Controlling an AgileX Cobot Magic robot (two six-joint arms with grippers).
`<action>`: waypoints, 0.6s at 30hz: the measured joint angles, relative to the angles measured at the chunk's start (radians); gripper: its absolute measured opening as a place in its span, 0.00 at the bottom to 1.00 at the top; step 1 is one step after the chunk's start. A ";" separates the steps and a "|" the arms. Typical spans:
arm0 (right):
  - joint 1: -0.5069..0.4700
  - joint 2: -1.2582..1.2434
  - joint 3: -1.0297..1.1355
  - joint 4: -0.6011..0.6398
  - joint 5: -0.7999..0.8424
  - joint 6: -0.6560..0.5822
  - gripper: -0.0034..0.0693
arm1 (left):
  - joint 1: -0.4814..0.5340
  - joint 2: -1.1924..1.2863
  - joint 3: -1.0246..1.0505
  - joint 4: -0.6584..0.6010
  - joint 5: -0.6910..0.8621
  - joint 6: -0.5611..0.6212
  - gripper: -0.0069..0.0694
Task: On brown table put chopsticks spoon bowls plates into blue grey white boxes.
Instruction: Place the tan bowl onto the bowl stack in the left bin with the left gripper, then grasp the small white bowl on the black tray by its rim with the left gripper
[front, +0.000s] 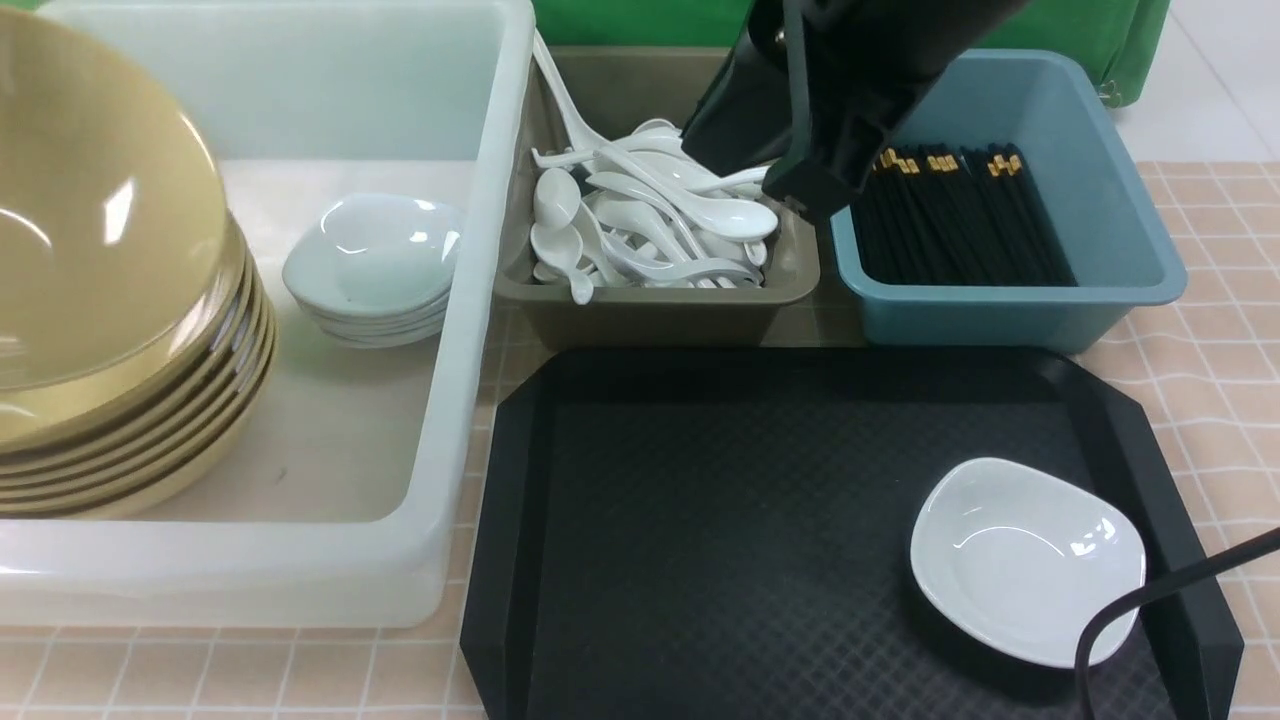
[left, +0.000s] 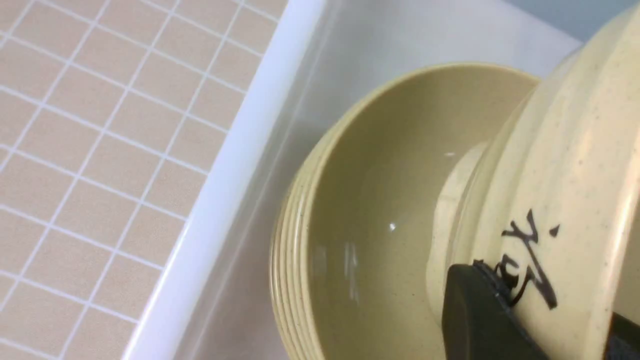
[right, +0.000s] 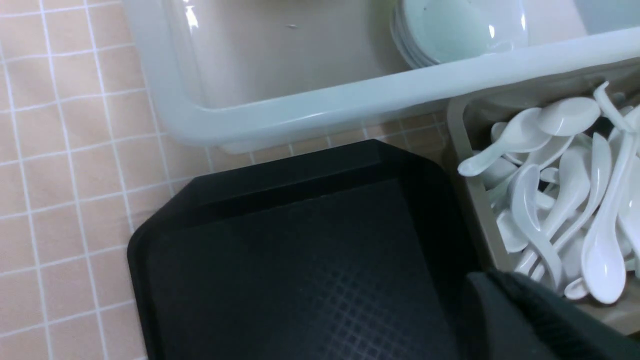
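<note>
My left gripper (left: 550, 310) is shut on the rim of a tan bowl (left: 565, 165) with black characters on its outside. It holds the bowl tilted over the stack of tan bowls (left: 380, 210) in the white box (left: 220, 190). In the front view the tilted bowl (front: 90, 200) sits atop the stack (front: 150, 440); the left gripper itself is out of frame there. My right gripper (front: 795, 190) hangs above the edge between the grey box of white spoons (front: 650, 220) and the blue box of black chopsticks (front: 950, 220). One small white plate (front: 1025, 560) lies on the black tray (front: 700, 520).
A stack of small white plates (front: 370, 265) stands in the white box (front: 470, 330) beside the bowls. A black cable (front: 1150, 600) crosses the tray's near right corner. The right wrist view shows the tray corner (right: 280, 250) and the spoons (right: 560, 190).
</note>
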 joint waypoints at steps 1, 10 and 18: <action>0.000 0.000 0.000 0.000 0.000 0.000 0.10 | -0.003 0.013 0.000 0.001 -0.001 0.004 0.10; 0.000 0.000 0.000 0.000 0.002 -0.002 0.10 | -0.056 0.125 0.000 0.073 -0.024 0.042 0.37; 0.000 0.000 0.000 0.000 0.003 -0.008 0.10 | -0.060 0.100 -0.005 0.239 -0.023 -0.075 0.78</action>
